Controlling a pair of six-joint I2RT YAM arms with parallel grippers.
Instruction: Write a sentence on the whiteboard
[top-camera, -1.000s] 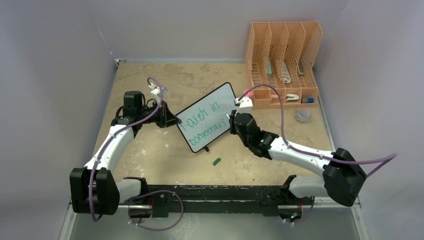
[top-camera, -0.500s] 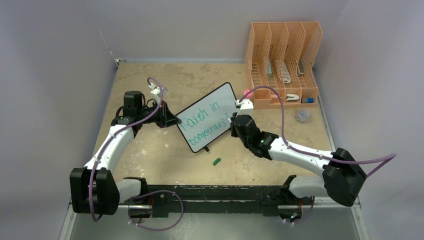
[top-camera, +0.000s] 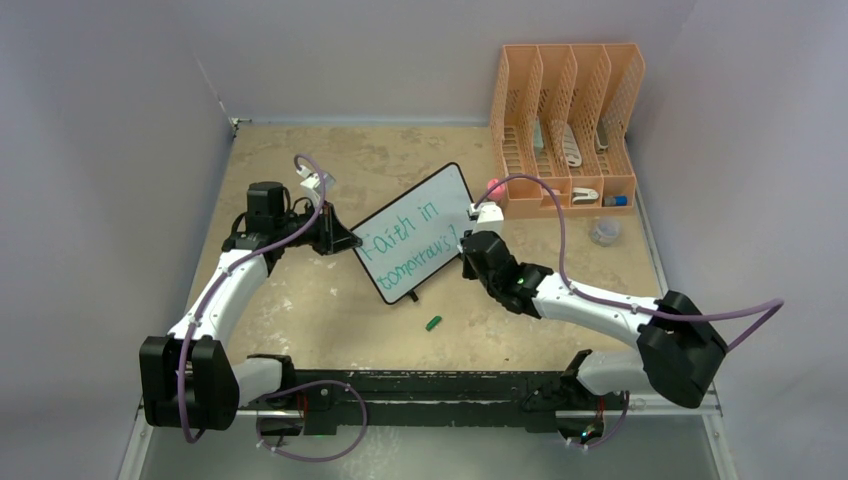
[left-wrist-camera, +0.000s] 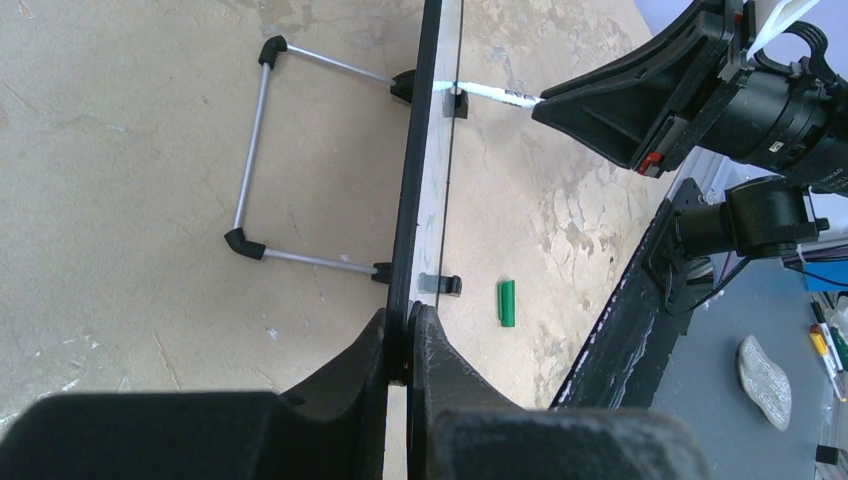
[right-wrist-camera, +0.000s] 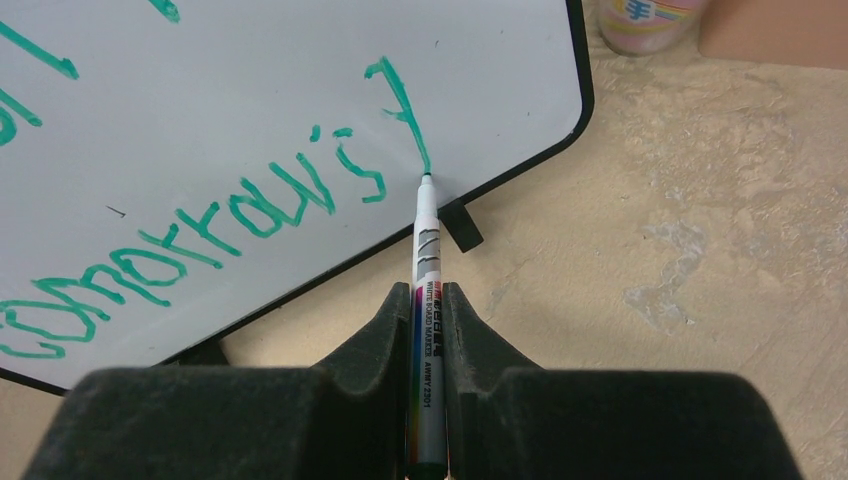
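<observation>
walls (top-camera: 400, 60) lilac | tabletop (top-camera: 330, 310) tan, worn | orange file rack (top-camera: 565, 120) rear r

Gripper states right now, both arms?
Left gripper: shut on the whiteboard edge.
Right gripper: shut on the marker, tip at the whiteboard.

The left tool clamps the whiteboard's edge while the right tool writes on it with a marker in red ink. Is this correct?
The ink is green, not red: the right wrist view shows the right tool with a slim white marker writing green lettering on the small black-framed whiteboard. The rest is correct.
</observation>
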